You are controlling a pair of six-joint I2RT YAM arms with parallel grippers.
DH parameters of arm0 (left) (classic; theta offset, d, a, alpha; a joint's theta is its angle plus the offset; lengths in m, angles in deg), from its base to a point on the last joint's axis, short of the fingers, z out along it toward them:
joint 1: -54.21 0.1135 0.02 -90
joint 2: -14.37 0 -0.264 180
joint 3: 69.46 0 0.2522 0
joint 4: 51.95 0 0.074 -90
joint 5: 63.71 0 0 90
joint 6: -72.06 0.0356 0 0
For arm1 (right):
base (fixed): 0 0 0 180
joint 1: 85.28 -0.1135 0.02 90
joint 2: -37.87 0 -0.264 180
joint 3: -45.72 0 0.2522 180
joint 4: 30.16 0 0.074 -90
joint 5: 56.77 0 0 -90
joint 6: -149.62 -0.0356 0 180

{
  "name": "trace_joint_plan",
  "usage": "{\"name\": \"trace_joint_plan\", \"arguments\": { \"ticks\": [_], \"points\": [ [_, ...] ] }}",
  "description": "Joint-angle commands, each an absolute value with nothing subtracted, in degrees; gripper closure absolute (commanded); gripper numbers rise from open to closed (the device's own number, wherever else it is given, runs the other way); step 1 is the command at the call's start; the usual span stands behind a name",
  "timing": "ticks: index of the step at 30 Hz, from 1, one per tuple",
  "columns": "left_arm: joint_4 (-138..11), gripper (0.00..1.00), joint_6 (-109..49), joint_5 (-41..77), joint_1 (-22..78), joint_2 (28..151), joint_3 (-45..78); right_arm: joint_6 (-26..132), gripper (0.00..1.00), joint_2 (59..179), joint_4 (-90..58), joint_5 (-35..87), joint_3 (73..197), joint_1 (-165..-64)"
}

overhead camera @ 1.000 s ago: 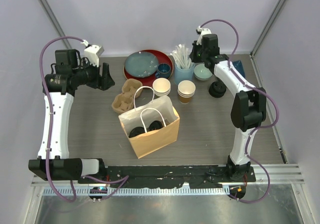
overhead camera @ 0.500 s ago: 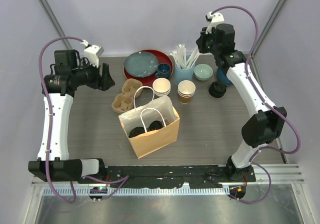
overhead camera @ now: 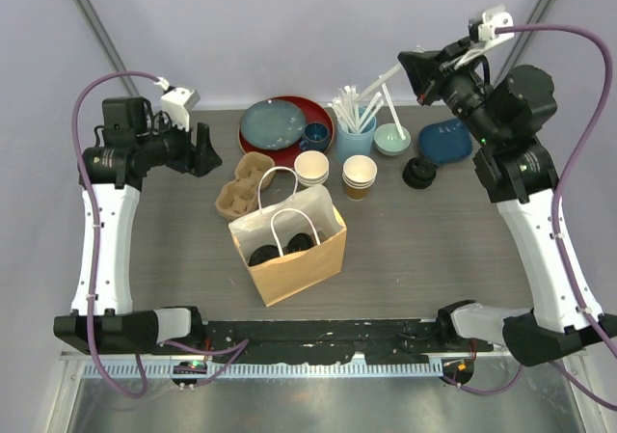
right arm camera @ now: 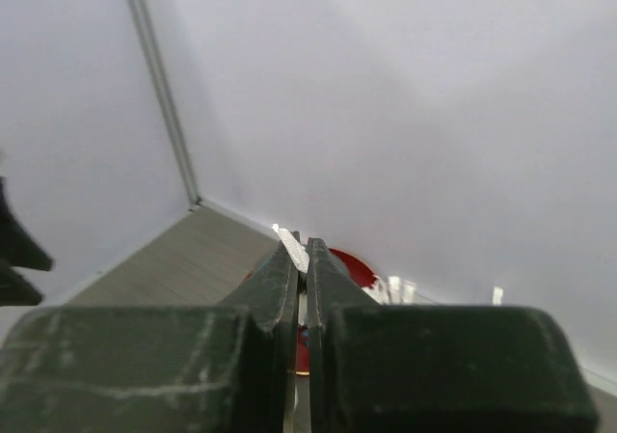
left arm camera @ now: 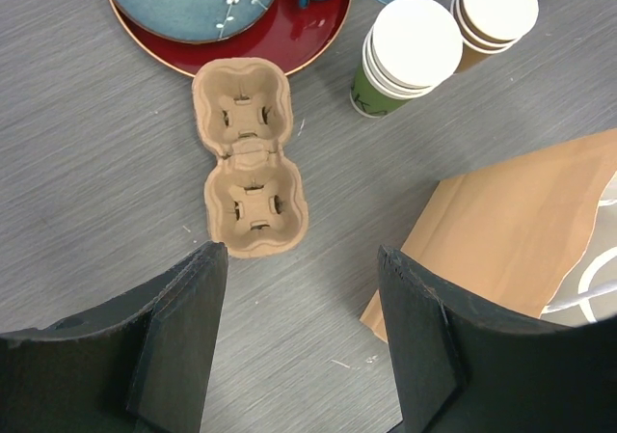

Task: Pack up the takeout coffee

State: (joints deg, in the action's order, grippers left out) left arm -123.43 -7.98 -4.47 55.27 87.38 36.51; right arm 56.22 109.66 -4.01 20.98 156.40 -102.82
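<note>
Two black-lidded cups (overhead camera: pixel 265 256) of takeout coffee are seen inside the brown paper bag (overhead camera: pixel 289 271) at frame centre. A white straw (overhead camera: pixel 386 73) is clamped in the right gripper (overhead camera: pixel 409 65), upper right. The left gripper (overhead camera: pixel 205 149), upper left, is held wide apart.

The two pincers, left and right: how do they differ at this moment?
The left pincer stands wide open and empty; the right pincer is shut on a white straw. The left pincer hangs lower, though well above the table, facing the cardboard cup carrier; the right pincer is raised high above the table. Both are black.
</note>
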Motion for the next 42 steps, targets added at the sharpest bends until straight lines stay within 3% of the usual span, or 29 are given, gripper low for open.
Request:
{"name": "trace_joint_plan", "arguments": {
  "ticks": [1,6,13,23,30,36,42],
  "points": [
    [-123.1,0.33,-7.1,-6.3,55.6,85.3,36.9,50.5,0.99,109.7,-6.9,9.4,152.2,-103.3],
    [-123.3,0.33,-6.9,-6.4,55.5,85.1,36.9,37.6,0.99,107.3,-20.5,-9.4,143.3,-106.7],
    [-123.2,0.32,-6.8,-6.6,55.6,85.5,36.8,41.2,0.99,105.6,-12.7,-14.8,140.5,-113.0],
    [-123.2,0.32,-6.8,-6.9,55.5,85.9,36.8,48.6,0.99,95.3,0.5,4.0,143.1,-113.0],
    [-123.1,0.32,-6.9,-7.3,55.5,85.8,36.7,49.8,0.99,92.0,3.1,7.4,142.3,-113.0],
    [-123.5,0.32,-6.7,-7.3,55.5,85.5,36.7,45.9,0.99,93.2,0.7,0.4,137.8,-113.0],
    [-123.3,0.33,-6.7,-7.3,55.5,85.6,36.4,44.2,0.99,94.0,-2.0,1.5,131.6,-113.0]
  ]
}}
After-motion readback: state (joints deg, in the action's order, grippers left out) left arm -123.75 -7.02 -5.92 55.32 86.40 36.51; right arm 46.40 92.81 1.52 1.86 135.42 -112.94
